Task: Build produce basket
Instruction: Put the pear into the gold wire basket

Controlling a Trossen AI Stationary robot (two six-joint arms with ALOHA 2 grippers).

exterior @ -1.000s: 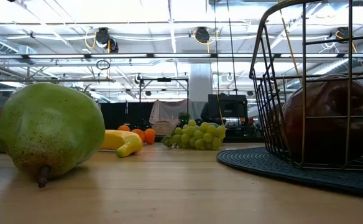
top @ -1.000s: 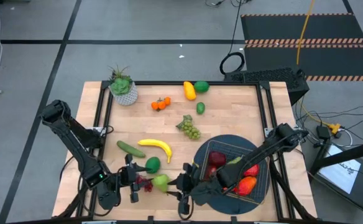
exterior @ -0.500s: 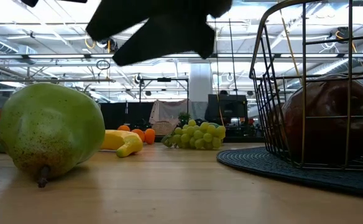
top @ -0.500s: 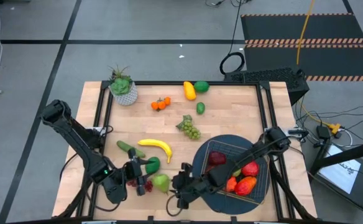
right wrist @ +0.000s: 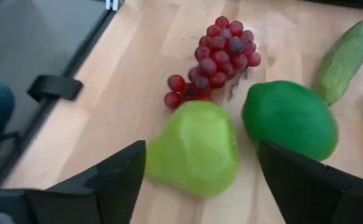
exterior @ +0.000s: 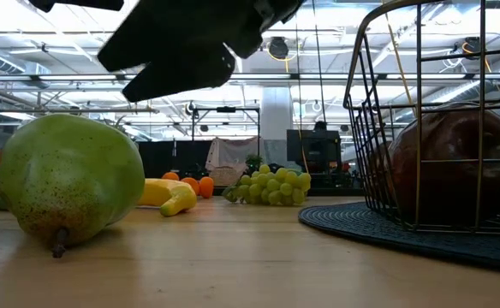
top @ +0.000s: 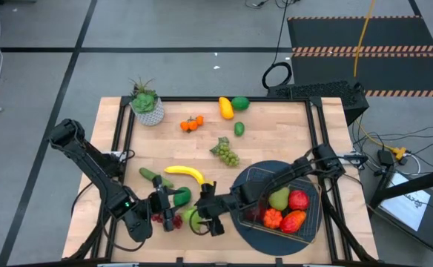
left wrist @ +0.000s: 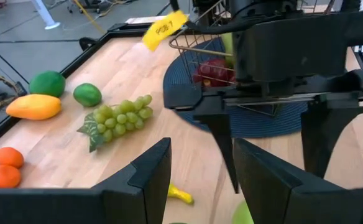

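A green pear (right wrist: 194, 146) lies on its side on the table near the front edge, with red grapes (right wrist: 212, 56) and a lime (right wrist: 288, 118) beside it. My right gripper (top: 204, 212) hangs open just above the pear (top: 191, 219) without touching it, one finger on either side. My left gripper (top: 167, 211) is open and empty at the lime's (top: 181, 196) left. The wire basket (top: 255, 178) stands on a round blue mat (top: 246, 230) at the right. It holds a pear (top: 278, 199), red apples (top: 298, 200) and an orange (top: 273, 217).
A banana (top: 185, 174) and a cucumber (top: 154, 176) lie just behind the lime. Green grapes (top: 226, 152), small oranges (top: 191, 124), a yellow fruit (top: 225, 108), two limes and a potted plant (top: 147, 104) stand farther back. Bare wood lies between the banana and the far fruit.
My right gripper has swung from the mat's near left edge toward the table's left, rolling its wrist, and sunk over the pear; it now shows at the top of the low view. My left gripper has shifted slightly toward the lime. No fruit has moved.
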